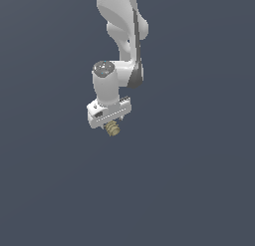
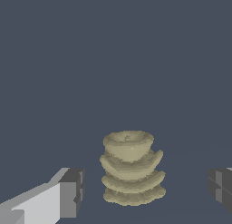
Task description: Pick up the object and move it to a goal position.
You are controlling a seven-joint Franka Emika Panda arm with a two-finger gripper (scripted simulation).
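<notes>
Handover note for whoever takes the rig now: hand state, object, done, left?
Hand: open, fingers wide apart, not touching anything.
Object: small tan ridged piece, standing upright between the fingers, clear gaps on both sides; in the exterior view it sits just under the hand.
Done: hand lined up around the object.
Left: close on it, lift, carry to goal. No goal marker visible in either view.

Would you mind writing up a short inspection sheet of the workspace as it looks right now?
Surface: plain dark blue-grey ground, no markings seen.
Job's things: tan ridged object, resting between the fingers; no goal marker seen.
Clutter: nothing seen.
Grippers: gripper open, lowered around the object; dark finger pads stand clear of the object on both sides in the wrist view.
Cables: nothing seen.
Surroundings: only the white arm above; nothing else seen.
</notes>
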